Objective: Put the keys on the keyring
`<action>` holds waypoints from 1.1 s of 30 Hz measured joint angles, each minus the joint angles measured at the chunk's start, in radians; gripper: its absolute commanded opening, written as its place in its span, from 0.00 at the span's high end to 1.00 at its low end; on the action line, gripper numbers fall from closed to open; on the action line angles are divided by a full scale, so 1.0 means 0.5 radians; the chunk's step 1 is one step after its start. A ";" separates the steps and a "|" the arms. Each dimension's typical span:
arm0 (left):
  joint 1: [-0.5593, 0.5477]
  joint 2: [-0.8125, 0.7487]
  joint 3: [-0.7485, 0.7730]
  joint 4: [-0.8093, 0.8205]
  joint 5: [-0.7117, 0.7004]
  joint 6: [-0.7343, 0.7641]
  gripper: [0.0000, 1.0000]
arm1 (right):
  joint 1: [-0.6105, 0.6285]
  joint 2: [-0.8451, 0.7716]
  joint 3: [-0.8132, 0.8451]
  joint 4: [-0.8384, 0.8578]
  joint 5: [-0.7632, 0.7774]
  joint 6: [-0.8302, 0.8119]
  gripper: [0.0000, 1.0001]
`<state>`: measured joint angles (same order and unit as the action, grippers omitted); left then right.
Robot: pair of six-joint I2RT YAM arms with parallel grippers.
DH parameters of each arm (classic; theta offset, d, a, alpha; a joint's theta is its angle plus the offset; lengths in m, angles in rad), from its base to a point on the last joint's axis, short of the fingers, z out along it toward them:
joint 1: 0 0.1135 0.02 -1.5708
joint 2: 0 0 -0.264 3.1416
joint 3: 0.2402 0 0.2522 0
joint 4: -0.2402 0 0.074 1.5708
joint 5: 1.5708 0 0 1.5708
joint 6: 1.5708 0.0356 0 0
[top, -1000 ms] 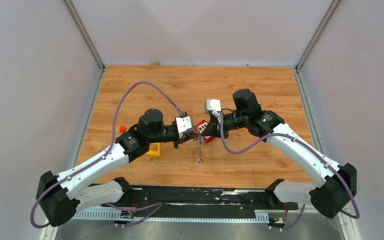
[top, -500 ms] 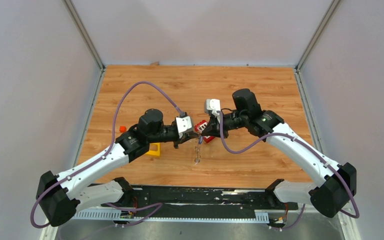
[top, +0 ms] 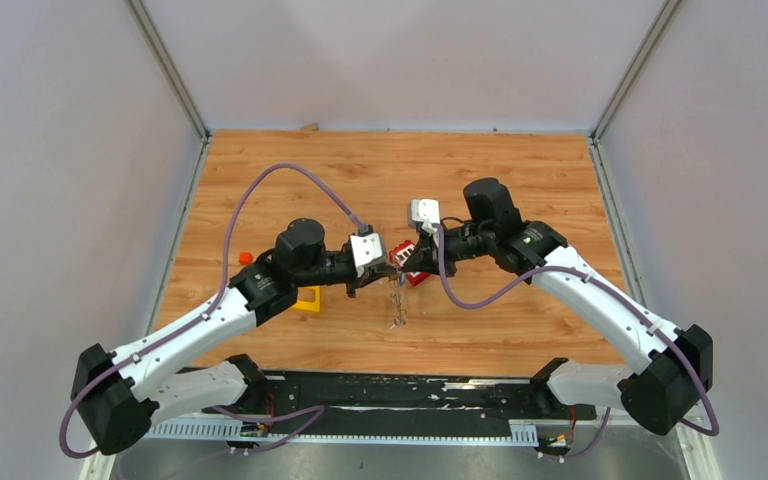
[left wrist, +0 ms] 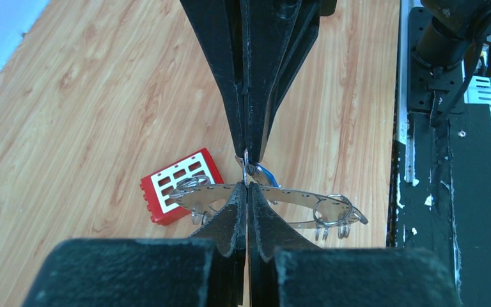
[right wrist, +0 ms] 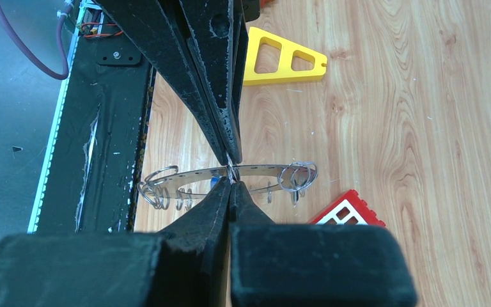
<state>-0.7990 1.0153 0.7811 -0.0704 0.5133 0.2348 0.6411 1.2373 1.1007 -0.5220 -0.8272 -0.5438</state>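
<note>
The keyring, a flat perforated metal ring fringed with small split rings, hangs above the table between both arms. My left gripper is shut, its tips pinching the keyring at its near edge. Tip to tip with it, my right gripper is also shut, nipping a small split ring at the edge of the keyring. A blue key hangs right beside that pinch, and a sliver of the blue key shows under the rim. In the top view the left gripper and right gripper almost touch.
A red block with white squares lies on the wood under the right gripper and shows as the red block. A yellow triangular frame lies beneath the left arm. A small orange bit sits to the left. The black base rail runs along the near edge.
The hanging keyring has swung slightly left and back. The left arm has stayed in place. Both grippers stay shut at the same spot.
</note>
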 measured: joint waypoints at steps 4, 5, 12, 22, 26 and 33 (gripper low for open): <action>0.000 -0.005 -0.002 -0.001 0.002 0.014 1.00 | 0.001 0.000 0.000 0.000 0.000 -0.003 1.00; 0.000 -0.007 -0.002 0.000 0.002 0.017 1.00 | 0.001 0.000 0.000 0.001 -0.001 -0.003 1.00; 0.000 -0.012 -0.008 0.000 0.011 0.040 1.00 | 0.008 0.000 0.000 -0.002 0.008 -0.009 1.00; 0.001 -0.025 -0.032 0.005 0.026 0.099 1.00 | 0.009 0.010 0.000 -0.008 0.021 -0.008 1.00; 0.001 -0.025 -0.034 0.005 0.025 0.115 1.00 | 0.010 0.019 0.000 -0.009 0.021 -0.008 1.00; 0.001 -0.025 -0.034 0.004 0.023 0.126 1.00 | 0.011 0.026 0.002 -0.009 0.031 0.002 1.00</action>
<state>-0.7986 1.0027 0.7639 -0.0685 0.5247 0.2977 0.6464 1.2503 1.1019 -0.5266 -0.8120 -0.5430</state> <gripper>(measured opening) 0.006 0.010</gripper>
